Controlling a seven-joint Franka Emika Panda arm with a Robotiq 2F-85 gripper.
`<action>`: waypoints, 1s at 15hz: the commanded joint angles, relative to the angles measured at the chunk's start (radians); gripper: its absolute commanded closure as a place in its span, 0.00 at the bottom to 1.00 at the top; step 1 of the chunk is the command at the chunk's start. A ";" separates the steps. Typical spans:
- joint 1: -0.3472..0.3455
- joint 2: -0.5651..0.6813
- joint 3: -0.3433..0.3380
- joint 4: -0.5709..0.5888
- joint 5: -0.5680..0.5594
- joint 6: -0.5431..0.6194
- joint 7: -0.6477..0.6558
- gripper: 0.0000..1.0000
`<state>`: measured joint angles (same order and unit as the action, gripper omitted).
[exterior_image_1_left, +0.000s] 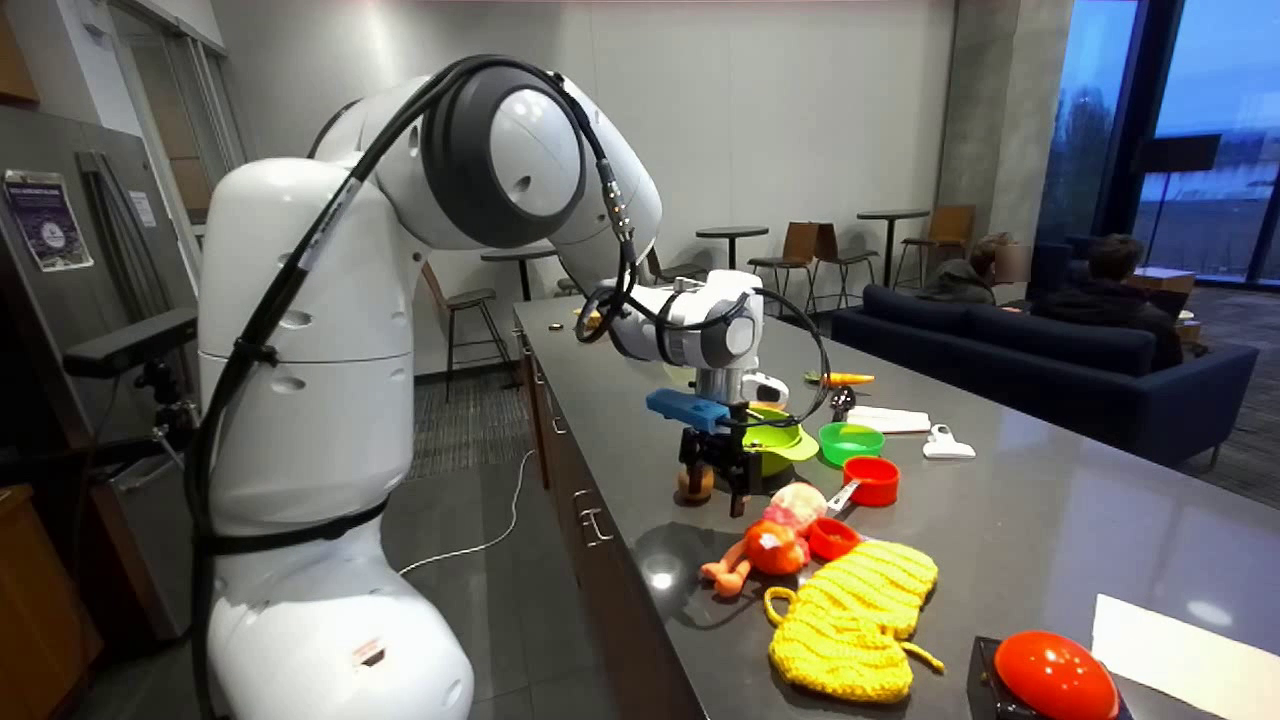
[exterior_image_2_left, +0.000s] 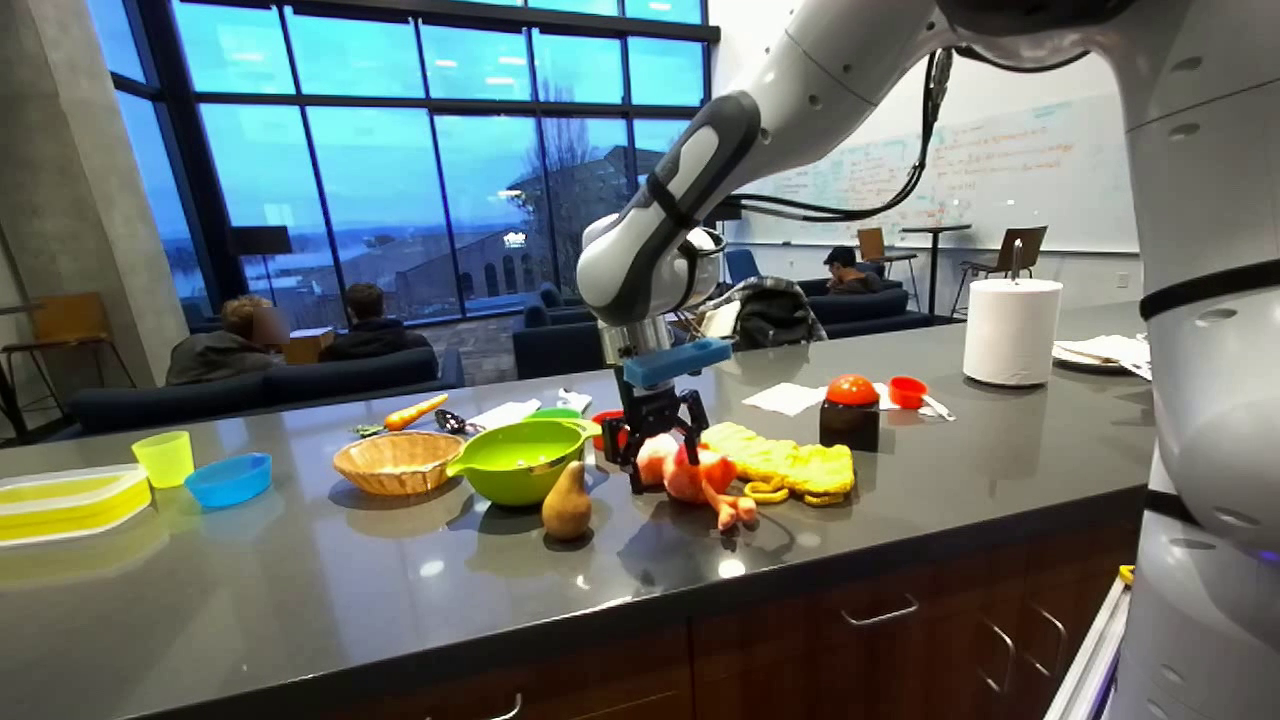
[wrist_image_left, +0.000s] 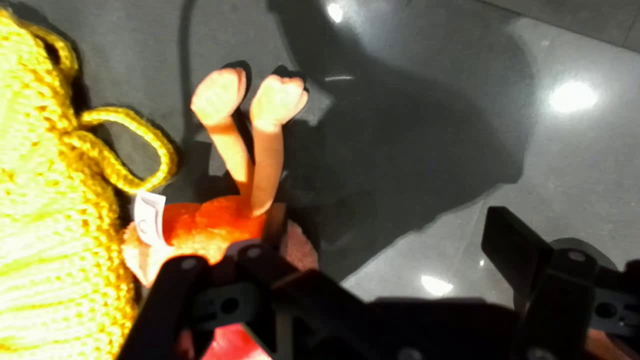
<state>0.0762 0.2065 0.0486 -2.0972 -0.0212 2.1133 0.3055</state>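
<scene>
Gripper: in an exterior view, my black two-fingered gripper (exterior_image_1_left: 716, 492) stands wide, holding nothing.
Doll: the orange-and-pink plush doll (exterior_image_1_left: 776, 550) lies near it on the glossy grey counter (exterior_image_1_left: 1010, 530).
Approach: any hold there, I judge, wants me centred over its soft body.
Pear: in an exterior view, the brown pear (exterior_image_2_left: 567, 505) and lime-green plastic bowl (exterior_image_2_left: 515, 480) could block sideways moves.
Knit: in the wrist view, yellow knitted cloth (wrist_image_left: 50, 210) crowds the doll.

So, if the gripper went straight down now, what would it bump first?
Probably the doll: in the wrist view, one finger of the open gripper overlaps it. Depth is unclear, so the counter might come first.
</scene>
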 joint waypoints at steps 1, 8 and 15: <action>0.003 0.014 -0.016 0.040 -0.038 -0.028 -0.011 0.00; -0.016 0.099 -0.056 0.182 -0.088 -0.070 -0.053 0.00; -0.044 0.166 -0.072 0.259 -0.064 -0.056 -0.116 0.00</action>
<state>0.0408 0.3442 -0.0209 -1.8729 -0.0949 2.0663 0.2189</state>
